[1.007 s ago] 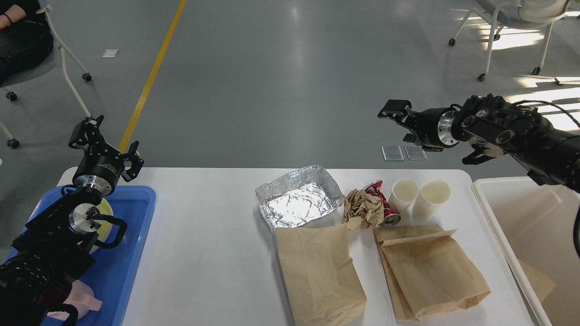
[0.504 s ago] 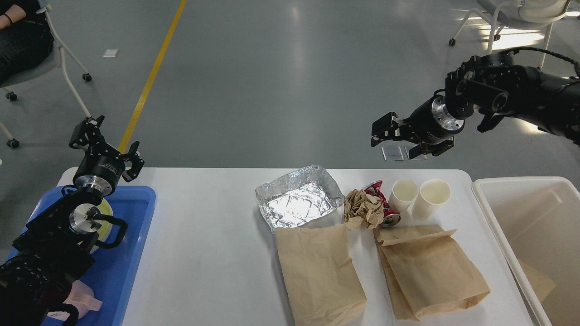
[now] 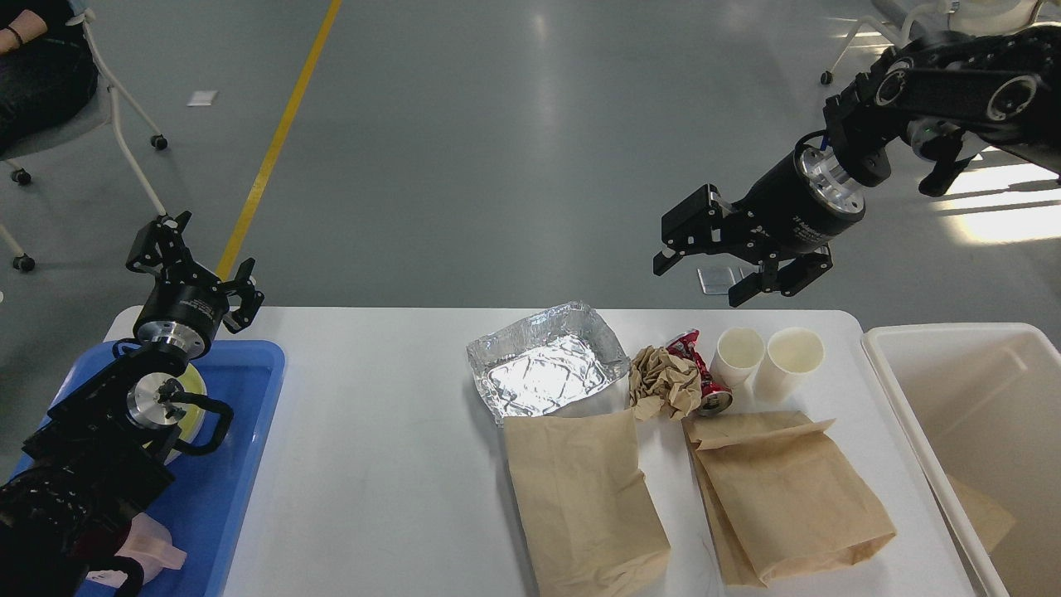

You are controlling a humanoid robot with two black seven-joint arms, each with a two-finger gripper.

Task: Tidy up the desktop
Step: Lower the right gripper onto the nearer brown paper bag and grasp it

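The white desktop (image 3: 381, 431) carries a foil tray (image 3: 543, 369), a crumpled brown paper ball (image 3: 663, 383), a crushed red can (image 3: 703, 377), two white paper cups (image 3: 767, 358) and two flat brown paper bags (image 3: 580, 497). My right gripper (image 3: 700, 269) hangs open and empty above the far edge, just over the can and cups. Over the far end of the blue tray (image 3: 232, 464) my left gripper (image 3: 192, 267) stands open, holding nothing.
A white plastic bin (image 3: 953, 398) at the right holds a brown bag. In the blue tray lie a yellow-green item (image 3: 192, 390) and a pink item (image 3: 153, 539). Wheeled chairs stand on the floor beyond, at the far left and far right.
My right arm has risen and swung left, and its gripper now tilts down toward the cups and can. The left arm has not moved.
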